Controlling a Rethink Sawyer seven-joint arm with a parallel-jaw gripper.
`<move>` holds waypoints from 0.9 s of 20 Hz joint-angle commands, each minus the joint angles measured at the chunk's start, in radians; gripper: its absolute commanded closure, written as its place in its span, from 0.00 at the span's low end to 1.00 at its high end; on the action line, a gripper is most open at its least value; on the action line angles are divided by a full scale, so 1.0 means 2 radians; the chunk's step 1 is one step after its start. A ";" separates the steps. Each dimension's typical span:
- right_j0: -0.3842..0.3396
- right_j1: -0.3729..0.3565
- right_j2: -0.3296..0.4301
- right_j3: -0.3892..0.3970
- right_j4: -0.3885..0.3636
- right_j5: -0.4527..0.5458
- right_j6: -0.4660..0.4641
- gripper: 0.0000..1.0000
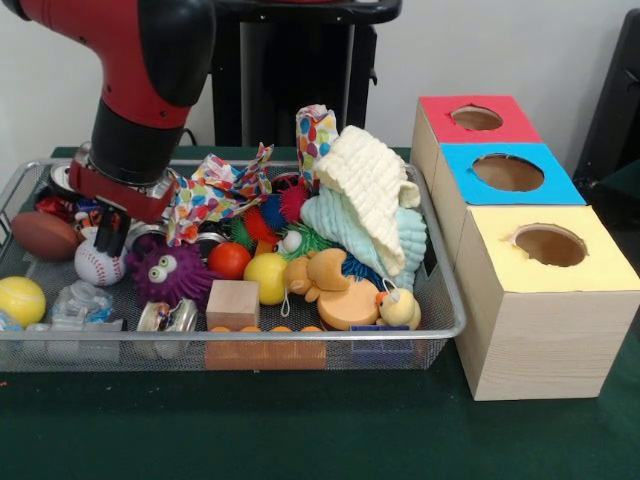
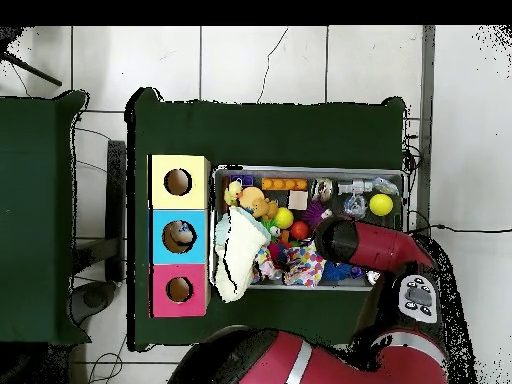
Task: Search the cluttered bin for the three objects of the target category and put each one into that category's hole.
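Observation:
My gripper (image 1: 111,236) hangs low over the left part of the wire bin (image 1: 440,330), right above a white baseball (image 1: 98,266). A brown football (image 1: 42,236) lies to its left, and a purple spiky toy with eyes (image 1: 168,270) to its right. Three wooden boxes stand beside the bin, with holes in red (image 1: 476,118), blue (image 1: 508,172) and yellow (image 1: 550,245) tops. In the overhead view the arm (image 2: 345,242) covers the gripper, and the boxes show yellow (image 2: 178,182), blue (image 2: 179,236) and pink (image 2: 179,290).
The bin also holds a yellow tennis ball (image 1: 20,300), a red ball (image 1: 229,260), a yellow ball (image 1: 265,277), a wooden block (image 1: 232,305), a rubber duck (image 1: 400,308), an orange plush (image 1: 325,285), crushed cans (image 1: 165,318) and piled cloths (image 1: 375,195).

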 commanded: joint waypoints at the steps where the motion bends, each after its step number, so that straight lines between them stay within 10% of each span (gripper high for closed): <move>1: -0.001 0.029 0.031 0.003 0.023 -0.023 0.097 1.00; 18: 0.016 0.056 0.019 -0.038 0.079 -0.007 0.103 1.00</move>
